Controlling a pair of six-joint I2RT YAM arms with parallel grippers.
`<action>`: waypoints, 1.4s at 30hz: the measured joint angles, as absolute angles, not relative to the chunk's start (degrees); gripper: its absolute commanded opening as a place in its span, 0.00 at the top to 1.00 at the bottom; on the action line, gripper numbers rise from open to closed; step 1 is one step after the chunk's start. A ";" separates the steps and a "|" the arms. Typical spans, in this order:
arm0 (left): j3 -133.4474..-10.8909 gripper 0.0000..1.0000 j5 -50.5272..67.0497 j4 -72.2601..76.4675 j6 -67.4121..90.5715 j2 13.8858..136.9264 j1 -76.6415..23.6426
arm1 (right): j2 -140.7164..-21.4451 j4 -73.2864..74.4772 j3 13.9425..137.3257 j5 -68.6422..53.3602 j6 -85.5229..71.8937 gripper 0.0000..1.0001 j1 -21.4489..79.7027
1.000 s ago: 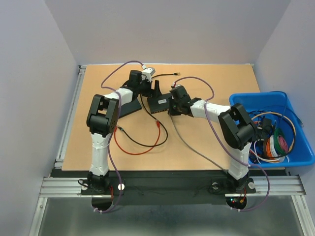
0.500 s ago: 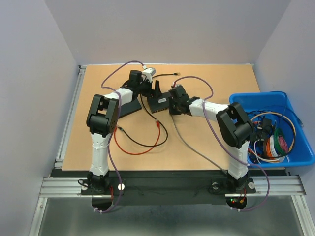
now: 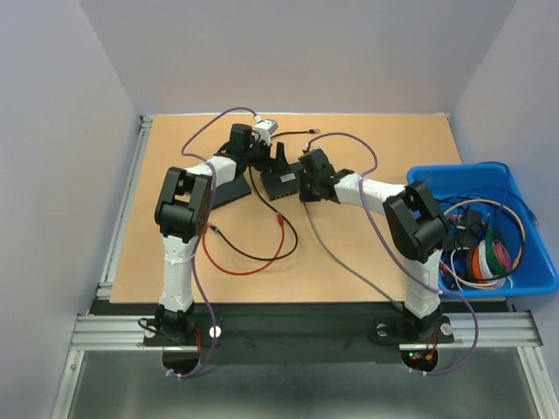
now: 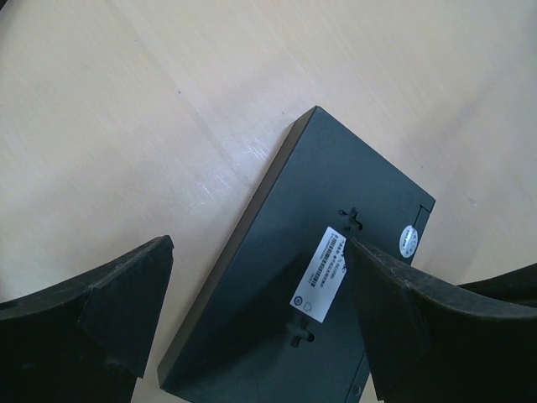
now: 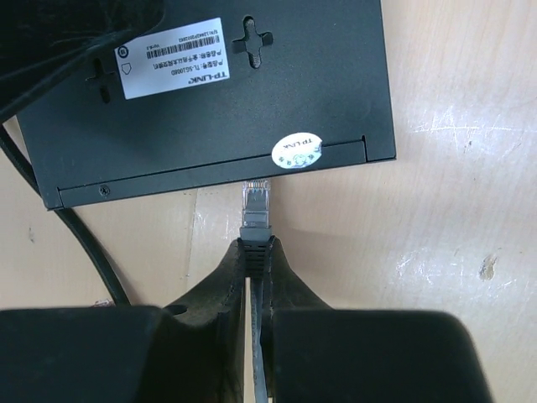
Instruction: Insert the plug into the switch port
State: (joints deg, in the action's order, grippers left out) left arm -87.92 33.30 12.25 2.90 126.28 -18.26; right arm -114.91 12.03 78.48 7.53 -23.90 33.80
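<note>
Plug (image 5: 256,203), clamped in the right pincer (image 5: 254,252), has edged ahead toward the switch (image 5: 319,92) (left pincer (image 4: 256,252) wide open, empty); insertion looks close.

Soft, even light leaves the tan wooden tabletop (image 3: 419,140) bright, with faint shadows. In the left wrist view it glares pale toward eleven o'clock, and the black fingers (image 4: 109,327) of the left gripper (image 4: 258,243) blur at seven and five. The right wrist view is crisp: the label on the flat black metal switch box (image 5: 294,101) reads clearly, the clear-tipped grey plug (image 5: 256,201) sharp.
</note>
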 measured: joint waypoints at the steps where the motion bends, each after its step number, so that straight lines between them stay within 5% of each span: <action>1: -88.23 0.06 33.36 12.27 2.92 126.56 -18.26 | -114.91 12.08 78.56 7.53 -23.83 1.00 33.80; 22: -93.34 0.08 36.34 7.99 -1.69 130.21 -20.91 | -117.10 13.30 81.62 7.53 -19.38 1.00 33.80; 35: -96.05 0.44 37.01 6.79 -2.85 132.35 -20.75 | -117.10 12.32 81.08 8.75 -13.52 0.99 33.80; 42: -96.47 0.45 36.99 6.98 -3.22 132.40 -20.38 | -117.12 10.35 80.12 8.97 -10.83 1.00 33.80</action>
